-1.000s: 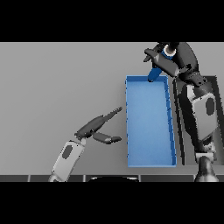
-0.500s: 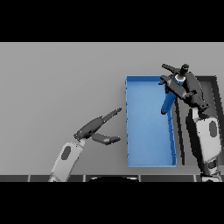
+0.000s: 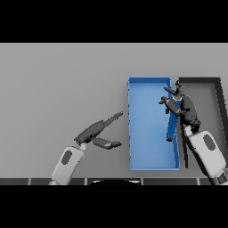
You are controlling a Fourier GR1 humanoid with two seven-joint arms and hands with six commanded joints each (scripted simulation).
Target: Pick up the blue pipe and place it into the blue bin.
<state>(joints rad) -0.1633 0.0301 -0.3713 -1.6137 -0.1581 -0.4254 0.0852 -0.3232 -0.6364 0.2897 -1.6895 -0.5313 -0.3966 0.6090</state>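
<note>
A: Head view only, so we go through that one. Right hand (image 3: 178, 104) has come down from the far rim of the blue bin (image 3: 149, 81) over the last second and now sits low over the bin's right wall. Blue pipe (image 3: 172, 127) came with it: it was up at the far corner, now it is held above that right wall, lower end over the bin.

B: Grip?

A: We read the right hand's fingers as curled round the pipe's top end, so it has hold of it. How far the lower end is above the bin floor, we cannot tell.

B: Meaning for the task?

A: We judge the carry nearly done; the pipe is still held over the bin's right wall, and what's left looks like bringing it inside and letting go.

B: Left hand?

A: Left hand (image 3: 95, 133) rests over the table (image 3: 53, 89) just left of the bin, fingers straight, thumb spread, holding nothing. It hasn't shifted across the frames.

B: Counts?

A: We count one pipe, one blue bin, one dark tray (image 3: 218, 89) just beyond the bin's right wall, two hands. Nothing else on the table
</note>
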